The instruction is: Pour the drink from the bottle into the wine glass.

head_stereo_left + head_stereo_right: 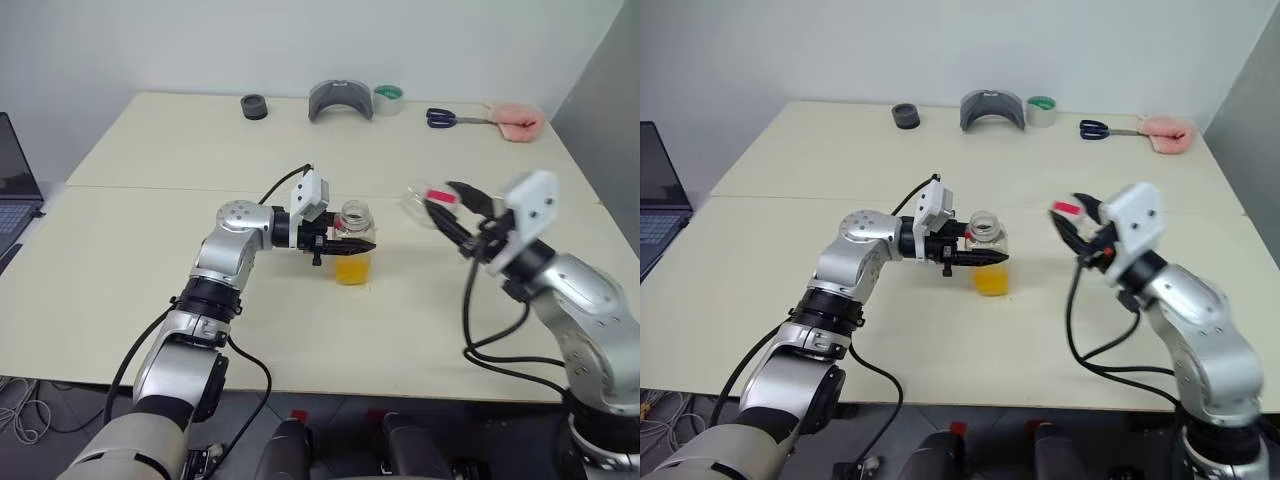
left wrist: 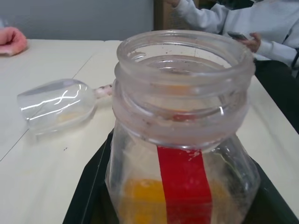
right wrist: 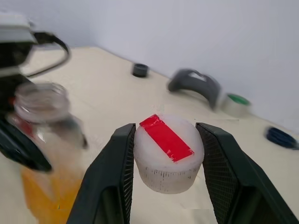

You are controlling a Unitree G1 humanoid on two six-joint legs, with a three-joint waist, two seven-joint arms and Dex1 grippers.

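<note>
1. We keep the table (image 1: 150, 300) bare at centre frame, where the bottle (image 1: 353, 245) is held uncapped in the air, the drink (image 1: 352, 270) low inside.
2. Our left gripper (image 1: 345, 243) has its fingers clamped on the bottle.
3. The wine glass (image 2: 58, 103) lies on its side right of the bottle; we judge it needs righting.
4. Our right gripper (image 3: 166, 154), fingers clamped on the cap (image 3: 168, 151), should park it first.

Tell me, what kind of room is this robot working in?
Probably a lab or workshop, not a kitchen. The plain pale table holds a roll of tape and scissors, a laptop sits at one edge, and a person's sleeve shows nearby.
</note>
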